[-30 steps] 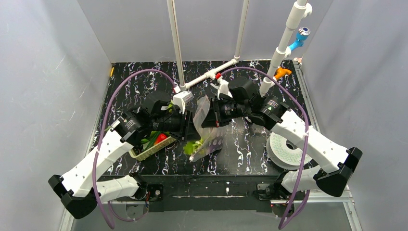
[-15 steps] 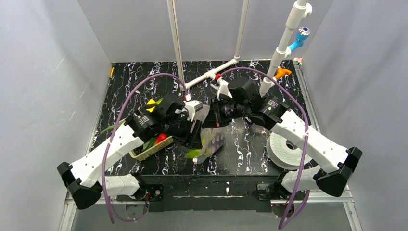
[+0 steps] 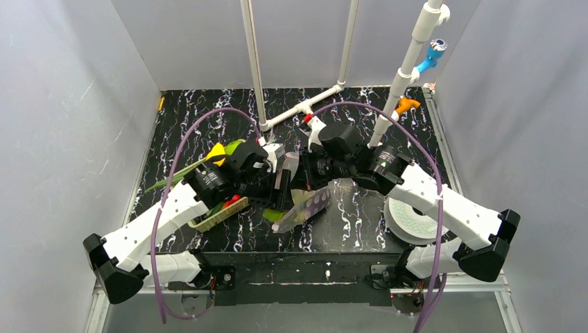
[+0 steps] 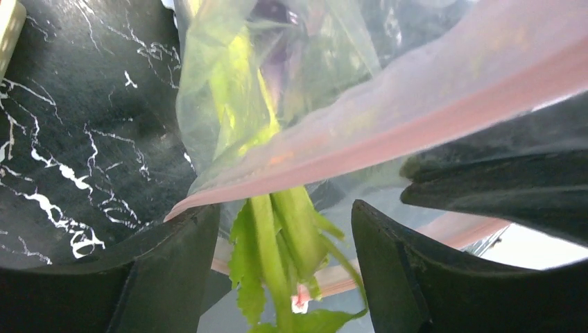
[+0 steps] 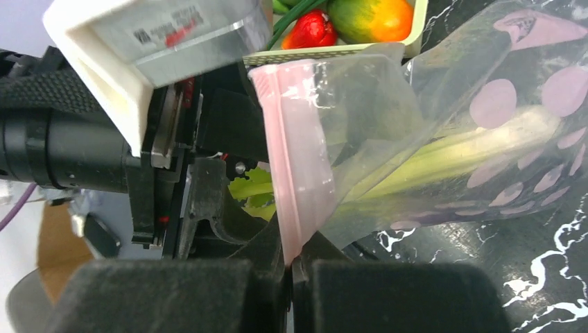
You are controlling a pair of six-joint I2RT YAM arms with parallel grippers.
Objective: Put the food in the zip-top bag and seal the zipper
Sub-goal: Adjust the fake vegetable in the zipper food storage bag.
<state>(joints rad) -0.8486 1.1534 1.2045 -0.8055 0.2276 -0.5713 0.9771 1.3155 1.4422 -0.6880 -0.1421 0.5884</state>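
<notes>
I clamped the right gripper (image 5: 291, 267) on the zipper (image 5: 290, 166), presenting the zip-top bag (image 3: 306, 205) mouth to the left gripper (image 4: 281, 222). Its jaws stood apart around the leek (image 4: 272, 257), which lay half inside the bag.

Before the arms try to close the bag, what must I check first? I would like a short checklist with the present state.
1. Right claw grips the zipper: ok, shut on the pink strip.
2. Left claw free of the leek: ok, jaws apart, leafy end between them, not pinched.
3. Leek fully inside the zip-top bag: not ok, leaves stick out past the mouth.
4. Zipper sealed: not ok, lips apart.
5. All food bagged: not ok, a red piece and an orange-green fruit lie in the woven basket.
</notes>
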